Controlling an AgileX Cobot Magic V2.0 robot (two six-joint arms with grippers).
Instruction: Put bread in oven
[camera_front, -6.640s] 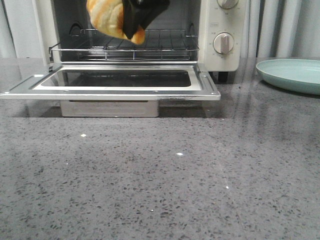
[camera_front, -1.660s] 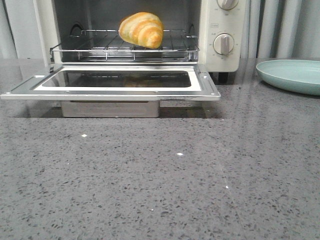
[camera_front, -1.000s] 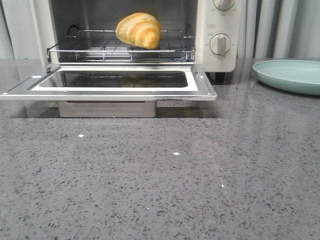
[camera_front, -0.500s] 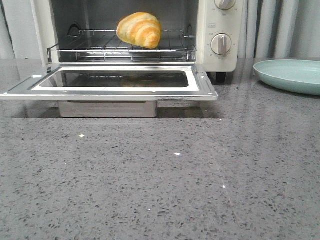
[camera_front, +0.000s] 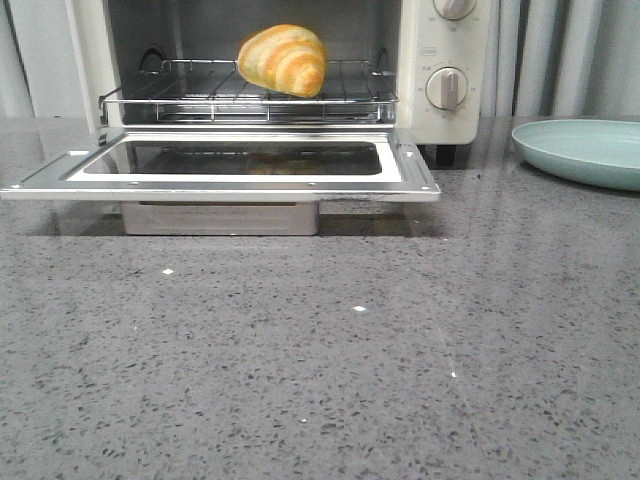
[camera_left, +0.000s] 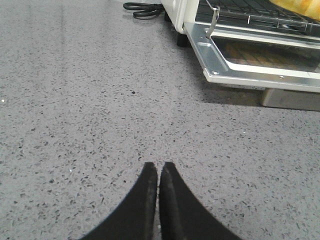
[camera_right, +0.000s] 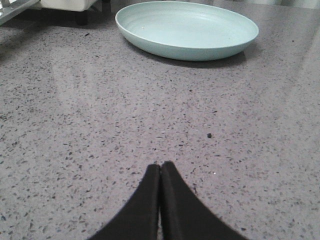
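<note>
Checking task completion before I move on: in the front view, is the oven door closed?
No, the oven door lies dropped open and flat, with the bread resting on the wire rack inside.

Bread (camera_front: 283, 59) sits on wire rack (camera_front: 200, 95) inside oven (camera_front: 440, 60), right of rack centre. Oven door (camera_front: 225, 172) dropped flat in front, over the table (camera_front: 320, 350). Plate (camera_front: 580, 150) on table right of oven, apart from it. Cable (camera_left: 142, 9) on table by oven's left rear.
</note>
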